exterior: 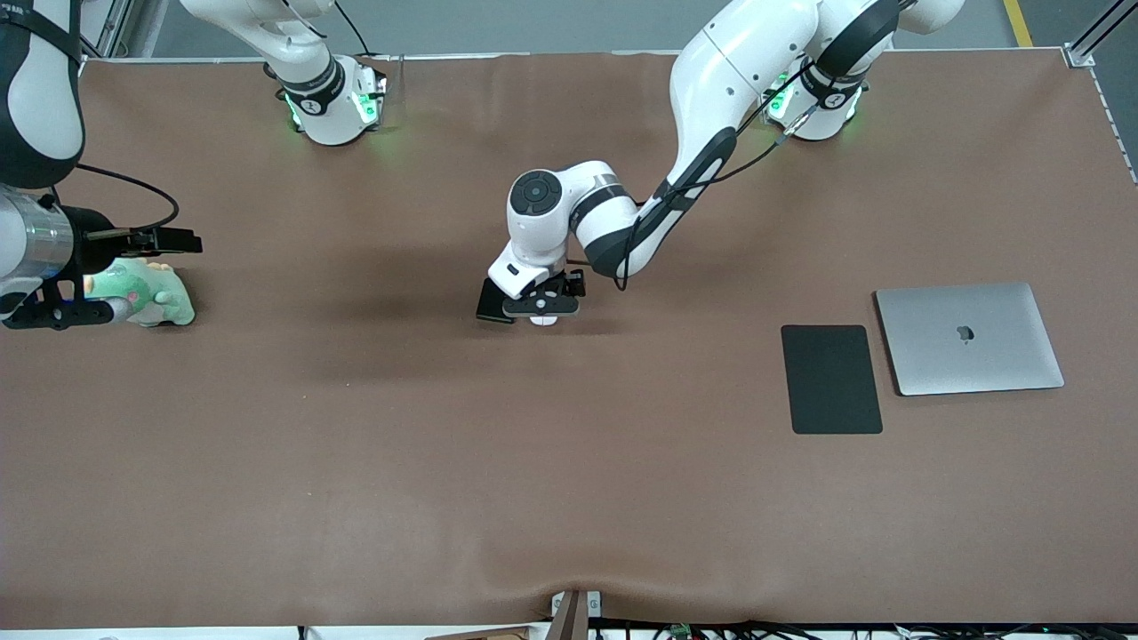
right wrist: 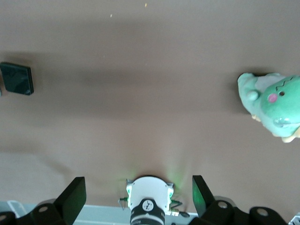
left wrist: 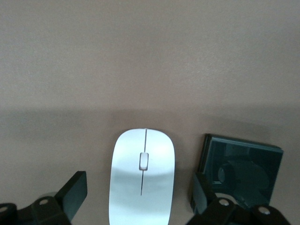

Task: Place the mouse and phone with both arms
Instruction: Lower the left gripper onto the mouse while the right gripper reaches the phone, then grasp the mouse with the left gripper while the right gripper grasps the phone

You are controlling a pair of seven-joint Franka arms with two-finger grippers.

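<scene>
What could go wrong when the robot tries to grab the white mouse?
The left gripper hangs open around the mouse, and the phone lies right beside one finger. That finger might bump the phone. The mouse looks glossy, so it could slip out.

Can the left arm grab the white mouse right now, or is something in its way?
Probably yes. The left gripper is open, its fingers either side of the mouse with nothing between. The phone lies close beside one finger and might get nudged.
</scene>
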